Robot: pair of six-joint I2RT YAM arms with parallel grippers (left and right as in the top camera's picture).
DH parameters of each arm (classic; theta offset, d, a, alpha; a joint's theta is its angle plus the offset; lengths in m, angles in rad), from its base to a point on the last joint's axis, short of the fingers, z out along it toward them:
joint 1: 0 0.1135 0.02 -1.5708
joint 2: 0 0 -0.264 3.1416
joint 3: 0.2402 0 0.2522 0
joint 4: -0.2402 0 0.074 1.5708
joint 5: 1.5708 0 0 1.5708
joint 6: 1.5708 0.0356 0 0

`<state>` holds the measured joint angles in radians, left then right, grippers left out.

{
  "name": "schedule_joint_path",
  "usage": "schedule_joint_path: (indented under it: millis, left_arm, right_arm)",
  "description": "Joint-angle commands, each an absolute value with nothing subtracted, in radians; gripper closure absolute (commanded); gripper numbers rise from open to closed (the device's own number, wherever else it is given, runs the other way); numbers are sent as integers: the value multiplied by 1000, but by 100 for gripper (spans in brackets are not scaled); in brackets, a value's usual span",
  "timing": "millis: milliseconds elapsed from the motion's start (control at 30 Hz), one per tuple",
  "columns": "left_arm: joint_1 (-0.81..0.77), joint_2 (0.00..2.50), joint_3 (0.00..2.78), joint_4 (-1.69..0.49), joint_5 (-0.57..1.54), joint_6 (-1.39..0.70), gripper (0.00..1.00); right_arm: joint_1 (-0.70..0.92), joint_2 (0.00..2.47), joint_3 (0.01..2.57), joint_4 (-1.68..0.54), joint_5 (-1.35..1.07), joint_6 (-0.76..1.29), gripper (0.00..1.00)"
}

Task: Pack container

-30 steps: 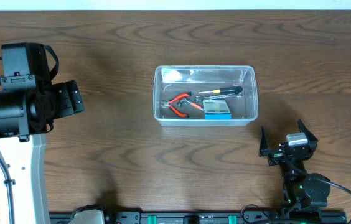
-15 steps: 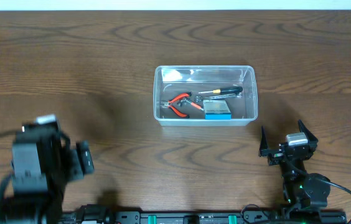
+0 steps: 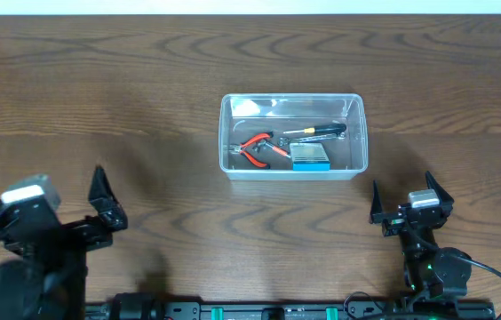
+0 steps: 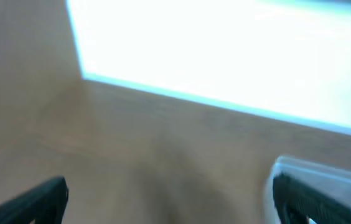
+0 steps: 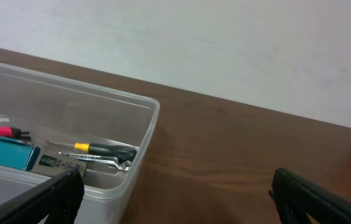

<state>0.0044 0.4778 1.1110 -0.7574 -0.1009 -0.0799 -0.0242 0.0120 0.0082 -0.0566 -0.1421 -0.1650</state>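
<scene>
Overhead, the container (image 3: 291,97) sits mid-counter (image 3: 144,89), long axis left to right, pliers (image 3: 258,148) inside. My right hand (image 3: 408,197) is nearer, with the container ahead and to its left. The left hand (image 3: 42,200) is well apart from it. The left wrist view is blurred, showing spread, empty fingers (image 4: 38,199) and a pale rim at lower right. The right wrist view shows that hand wide open and empty, and the screwdriver (image 5: 101,150) clearly.

no legible text, box label (image 5: 55,163) blurred
</scene>
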Motion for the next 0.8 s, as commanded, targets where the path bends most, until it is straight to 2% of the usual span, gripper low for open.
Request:
schedule_joint_path:
  millis: [0, 500, 767]
  left_arm:
    - [1, 445, 1103, -659, 9, -92, 2]
    - [1, 100, 574, -192, 19, -92, 2]
    - [-2, 56, 382, 83, 19, -92, 2]
  right_arm:
    - [-25, 6, 6, -60, -147, -150, 1]
    - [-25, 6, 6, -60, -147, -150, 1]
    - [-25, 6, 6, -60, -147, -151, 1]
